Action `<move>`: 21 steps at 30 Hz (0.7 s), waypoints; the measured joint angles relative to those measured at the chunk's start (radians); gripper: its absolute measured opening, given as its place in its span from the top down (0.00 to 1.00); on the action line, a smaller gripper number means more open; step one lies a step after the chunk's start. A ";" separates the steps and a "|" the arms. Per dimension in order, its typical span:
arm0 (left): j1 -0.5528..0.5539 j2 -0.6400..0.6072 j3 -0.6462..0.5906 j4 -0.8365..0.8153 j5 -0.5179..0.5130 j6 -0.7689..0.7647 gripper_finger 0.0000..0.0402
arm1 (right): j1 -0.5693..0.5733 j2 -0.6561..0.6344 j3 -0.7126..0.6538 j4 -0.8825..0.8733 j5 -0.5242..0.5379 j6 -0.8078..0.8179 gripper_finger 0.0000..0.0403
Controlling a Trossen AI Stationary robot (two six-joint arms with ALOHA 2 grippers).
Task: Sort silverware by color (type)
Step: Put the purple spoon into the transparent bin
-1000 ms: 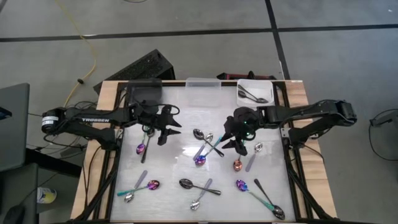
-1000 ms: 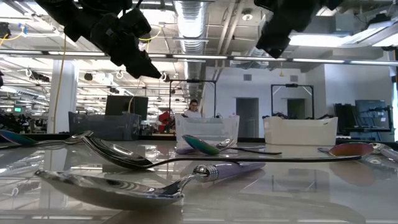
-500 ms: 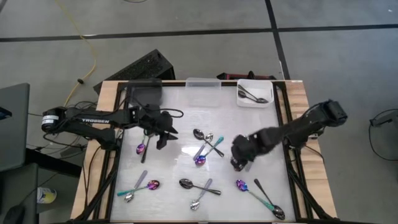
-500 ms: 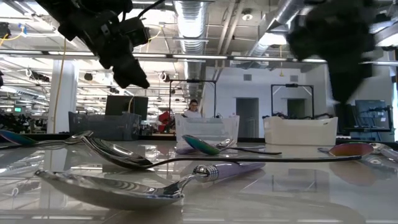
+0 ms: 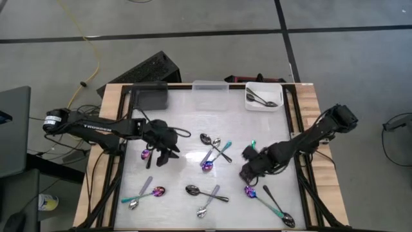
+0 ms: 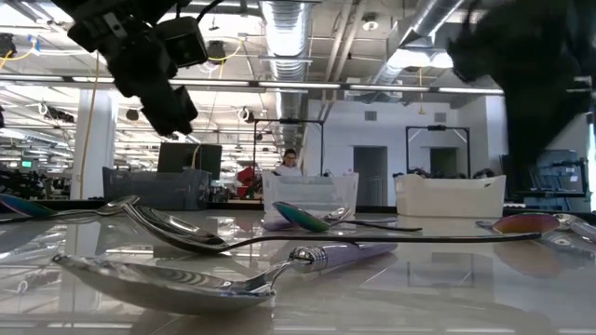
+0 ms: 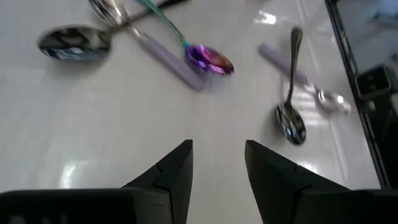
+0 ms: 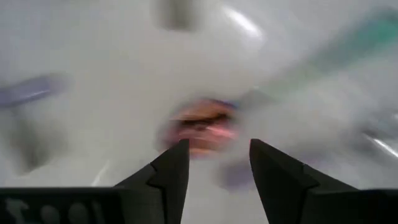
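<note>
Right gripper jaws apart over blurred spoon; touching nothing.

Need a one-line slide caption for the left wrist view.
Left gripper open above the table, facing an iridescent spoon and a silver spoon.

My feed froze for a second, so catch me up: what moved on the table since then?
The right gripper swung from mid-table down to the copper-bowled spoon near the right edge, fingers open, nothing gripped. The left gripper, also open and empty, shifted slightly toward the purple spoon on the left. The other spoons and the white bin with its dark spoons stayed put.
</note>
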 joint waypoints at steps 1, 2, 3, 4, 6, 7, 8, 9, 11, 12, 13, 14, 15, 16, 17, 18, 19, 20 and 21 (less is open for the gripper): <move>-0.018 0.000 0.000 -0.008 -0.015 0.000 0.68 | 0.010 0.000 0.000 0.091 0.003 -0.080 0.53; -0.035 0.000 0.000 -0.015 -0.031 0.000 0.68 | 0.020 0.000 0.000 0.184 0.009 -0.161 0.53; -0.050 0.000 0.000 -0.018 -0.052 0.000 0.68 | 0.029 0.000 0.000 0.276 0.026 -0.247 0.53; -0.064 0.000 0.000 -0.017 -0.074 0.001 0.68 | 0.030 0.000 0.001 0.364 0.051 -0.334 0.53; -0.079 0.000 0.000 -0.016 -0.125 0.003 0.68 | 0.023 0.010 0.003 0.508 0.143 -0.479 0.53; -0.086 0.000 0.000 -0.016 -0.152 0.003 0.68 | 0.014 0.012 0.003 0.552 0.194 -0.532 0.53; -0.089 0.000 0.000 -0.016 -0.178 0.009 0.68 | -0.001 0.013 0.002 0.577 0.225 -0.585 0.53; -0.089 0.000 0.000 -0.016 -0.202 0.013 0.68 | -0.022 0.013 0.001 0.593 0.227 -0.638 0.53; -0.089 0.000 0.000 -0.016 -0.245 0.029 0.68 | -0.061 0.013 0.002 0.606 0.189 -0.750 0.53; -0.089 0.000 0.000 -0.016 -0.258 0.038 0.68 | -0.079 0.013 0.002 0.595 0.169 -0.822 0.53; -0.089 0.000 0.000 -0.014 -0.267 0.048 0.68 | -0.094 0.014 0.001 0.589 0.156 -0.896 0.53; -0.089 0.000 0.000 -0.014 -0.275 0.055 0.68 | -0.106 0.014 0.000 0.586 0.149 -0.979 0.53; -0.089 0.000 0.000 -0.015 -0.280 0.056 0.68 | -0.120 0.014 0.000 0.590 0.140 -1.068 0.53; -0.089 0.000 0.000 -0.016 -0.281 0.055 0.68 | -0.137 0.014 0.000 0.596 0.121 -1.157 0.53; -0.089 0.000 0.000 -0.016 -0.281 0.054 0.68 | -0.156 0.014 0.000 0.604 0.091 -1.237 0.53; -0.089 0.000 0.000 -0.016 -0.281 0.050 0.68 | -0.179 0.014 0.000 0.608 0.053 -1.299 0.53; -0.089 0.000 0.000 -0.016 -0.281 0.045 0.68 | -0.207 0.014 0.000 0.610 0.006 -1.347 0.53; -0.089 0.000 0.000 -0.016 -0.281 0.039 0.68 | -0.238 0.014 0.000 0.614 -0.044 -1.379 0.53; -0.089 0.000 0.000 -0.017 -0.281 0.036 0.68 | -0.269 0.014 0.000 0.618 -0.093 -1.400 0.54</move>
